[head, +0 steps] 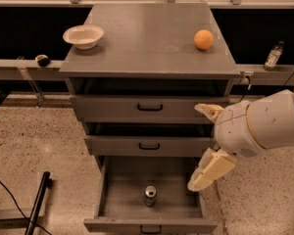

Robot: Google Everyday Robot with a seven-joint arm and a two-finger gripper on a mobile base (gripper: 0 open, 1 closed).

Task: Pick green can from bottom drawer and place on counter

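The green can (150, 196) stands upright in the middle of the open bottom drawer (149, 224), its silver top showing. The counter (147, 38) is the grey top of the cabinet. My gripper (194, 147) hangs at the right of the cabinet, over the drawer's right side and above and to the right of the can. It is open and empty, with one cream finger (208, 110) high by the top drawer and the other finger (210, 171) low by the bottom drawer.
A white bowl (83, 35) sits at the counter's left and an orange (203, 39) at its right. The two upper drawers are slightly open. A small bottle (273, 56) stands on the ledge at right. A black bar (36, 204) lies on the floor at left.
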